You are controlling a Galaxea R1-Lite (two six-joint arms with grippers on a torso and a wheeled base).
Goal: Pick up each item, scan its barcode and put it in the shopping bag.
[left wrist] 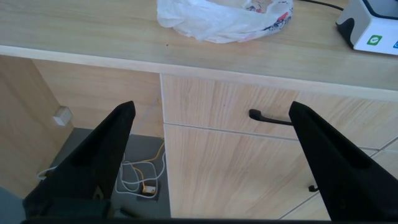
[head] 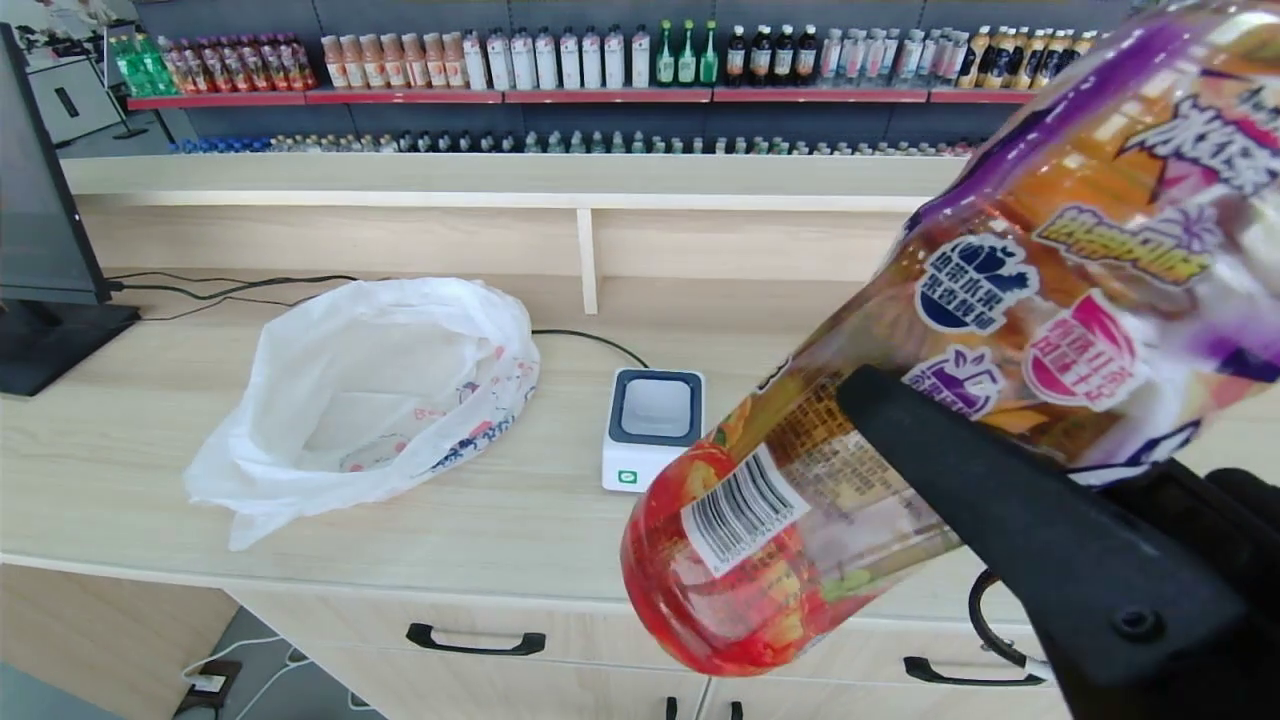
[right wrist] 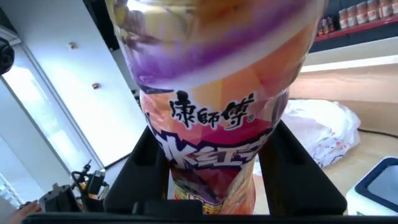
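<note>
Closest to you, your right gripper [right wrist: 219, 168] clamps the drink bottle [head: 1000, 330] between both fingers. It is tilted above the counter's [head: 520, 530] front edge, base low, barcode [head: 745, 508] towards the head camera. Your left gripper [left wrist: 211, 107] hangs with fingers spread wide before the drawer handle [left wrist: 270, 117]. Farther on sits the scanner [head: 654, 425], with the shopping bag [head: 290, 440] open just beside it. Drink shelves [head: 600, 60] stand behind.
</note>
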